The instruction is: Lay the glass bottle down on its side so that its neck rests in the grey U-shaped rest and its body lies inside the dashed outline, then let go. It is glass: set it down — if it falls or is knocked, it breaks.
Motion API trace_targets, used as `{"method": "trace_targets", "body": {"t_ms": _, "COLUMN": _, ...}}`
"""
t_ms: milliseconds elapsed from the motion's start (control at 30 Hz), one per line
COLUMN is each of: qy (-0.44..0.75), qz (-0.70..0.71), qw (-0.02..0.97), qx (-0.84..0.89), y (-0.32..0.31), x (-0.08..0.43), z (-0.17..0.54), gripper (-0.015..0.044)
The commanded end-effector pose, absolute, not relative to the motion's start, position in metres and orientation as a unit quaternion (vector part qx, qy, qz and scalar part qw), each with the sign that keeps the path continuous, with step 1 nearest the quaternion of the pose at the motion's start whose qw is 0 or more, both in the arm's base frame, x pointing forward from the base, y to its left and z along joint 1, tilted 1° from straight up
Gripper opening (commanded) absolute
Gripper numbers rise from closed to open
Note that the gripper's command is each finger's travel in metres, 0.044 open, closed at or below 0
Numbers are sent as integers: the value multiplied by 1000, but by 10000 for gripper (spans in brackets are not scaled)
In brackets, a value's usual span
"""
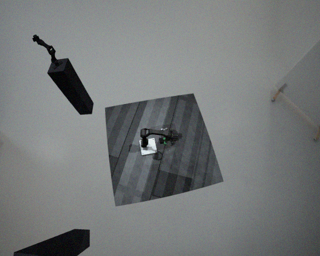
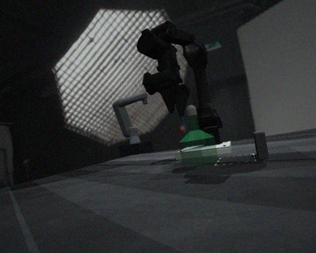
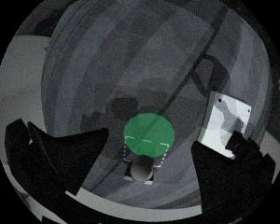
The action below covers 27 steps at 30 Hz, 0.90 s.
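The green glass bottle [image 1: 165, 143] [image 2: 199, 160] [image 3: 149, 131] stands upright, with a pale rounded top [image 2: 191, 109] [image 3: 142, 169]. My gripper [image 2: 176, 113] [image 3: 151, 141] is open and empty. In the exterior view its fingertips point down, left of the bottle's top and near its height; the depth between them is unclear. The grey U-shaped rest [image 1: 164, 129] [image 2: 260, 145] [image 3: 128, 177] stands apart from the bottle, partly hidden behind the pale top in the wrist view. The dashed outline [image 2: 217, 162] [image 3: 125, 150] lies between bottle and rest.
The white base plate [image 1: 149, 151] [image 2: 225, 147] [image 3: 223, 126] lies close to the bottle, under my arm's base. The striped floor square [image 1: 182, 165] surrounds them. Dark pedestals [image 1: 72, 88] [image 1: 63, 242] stand farther off, and a grey arm [image 2: 122, 117] shows in the background.
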<state>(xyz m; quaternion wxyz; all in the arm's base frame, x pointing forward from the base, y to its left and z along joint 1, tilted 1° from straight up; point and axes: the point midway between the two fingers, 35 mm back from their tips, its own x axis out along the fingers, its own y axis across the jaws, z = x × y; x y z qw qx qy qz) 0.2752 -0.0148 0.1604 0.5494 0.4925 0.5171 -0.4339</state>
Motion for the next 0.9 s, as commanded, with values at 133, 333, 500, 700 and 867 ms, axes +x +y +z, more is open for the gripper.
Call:
{"method": "trace_targets", "body": {"t_ms": 133, "qy": 519, "qz": -459, "qw": 536, "qx": 483, "y": -15, "x": 279, "z": 158, "gripper": 440}}
{"method": "trace_targets", "body": {"t_ms": 333, "qy": 519, "qz": -459, "qw": 536, "qx": 483, "y": -7, "x": 279, "z": 158, "gripper": 440}}
{"method": "trace_targets", "body": {"t_ms": 500, "qy": 519, "qz": -459, "qw": 535, "qx": 483, "y": 1, "x": 278, "z": 158, "gripper": 440}}
{"method": "trace_targets", "body": {"t_ms": 700, "qy": 519, "qz": -459, "qw": 535, "qx": 483, "y": 11, "x": 277, "z": 158, "gripper": 440}}
{"method": "trace_targets", "body": {"t_ms": 867, "qy": 519, "qz": -459, "qw": 535, "qx": 483, "y": 19, "x": 276, "z": 158, "gripper": 440}}
